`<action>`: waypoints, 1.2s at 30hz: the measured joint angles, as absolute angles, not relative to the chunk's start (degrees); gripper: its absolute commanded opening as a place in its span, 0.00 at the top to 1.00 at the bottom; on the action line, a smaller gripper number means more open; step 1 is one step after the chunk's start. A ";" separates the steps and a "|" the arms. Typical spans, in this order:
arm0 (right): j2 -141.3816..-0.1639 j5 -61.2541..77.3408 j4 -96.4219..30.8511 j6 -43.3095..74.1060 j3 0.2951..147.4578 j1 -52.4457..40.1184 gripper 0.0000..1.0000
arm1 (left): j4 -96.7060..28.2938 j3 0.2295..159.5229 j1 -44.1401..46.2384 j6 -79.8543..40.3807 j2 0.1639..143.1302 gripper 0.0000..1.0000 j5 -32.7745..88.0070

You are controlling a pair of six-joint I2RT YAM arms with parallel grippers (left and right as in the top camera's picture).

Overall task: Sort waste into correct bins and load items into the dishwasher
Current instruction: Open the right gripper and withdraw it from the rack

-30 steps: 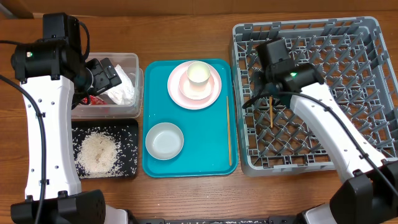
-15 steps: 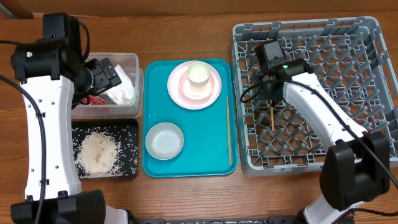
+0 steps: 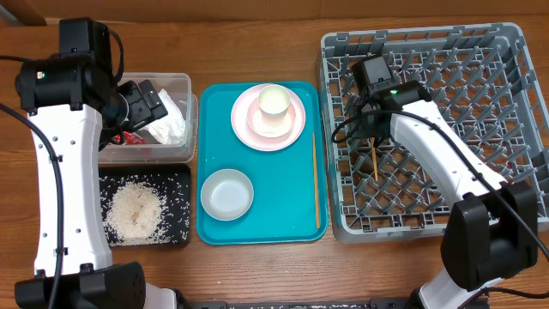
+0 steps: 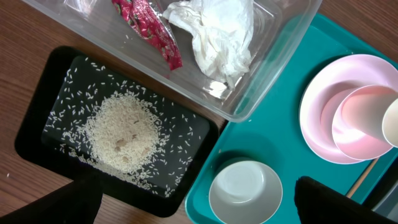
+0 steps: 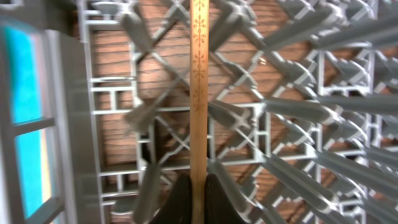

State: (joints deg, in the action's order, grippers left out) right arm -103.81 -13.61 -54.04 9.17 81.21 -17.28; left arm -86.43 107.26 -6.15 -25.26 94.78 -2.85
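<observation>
Chopstick work occupies the right arm. The right pincer (image 5: 199, 198) is shut tight on one end of a thin wooden chopstick (image 5: 198, 93). The rest of the stick reaches out over the pegs in the left part of the large grey plastic dish rack (image 3: 480, 51), which fills the right end of the desk. Its twin, the second wooden chopstick (image 3: 315, 180), lies flat along the right edge of the teal plastic serving tray (image 3: 292, 225) at mid-desk.

I'd judge the stick light, stiff and smooth. Held by one end it could pivot between the fingers, and it is thin enough to drop through the rack's open grid onto the wood below. The one on the tray lies flush and will be awkward to get under. A pinch across its width near the middle looks the safest hold.

The left pincer (image 3: 147, 103) stands wide open and holds nothing, poised over the clear rectangular plastic tub (image 3: 176, 81) towards the desk's far left corner.

Against a second ago, the right forearm has come down a little, and the held stick with it. Over the last half second the right arm barely moves, and the left arm has not stirred.
</observation>
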 measured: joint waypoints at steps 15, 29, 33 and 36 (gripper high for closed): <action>-103.81 -10.90 -53.52 5.96 81.21 -17.30 0.86 | -86.43 107.26 -6.15 -25.26 94.78 0.00 -2.87; -103.81 -1.39 -53.56 5.96 81.21 -17.28 0.78 | -86.43 107.26 -6.15 -25.26 94.78 0.00 -2.87; -103.81 5.15 -53.60 5.98 81.21 -17.30 0.78 | -86.43 107.26 -6.15 -25.26 94.78 0.00 -2.87; -103.81 8.51 -53.82 5.98 81.21 -17.30 0.78 | -86.43 107.26 -6.15 -25.26 94.78 0.00 -2.85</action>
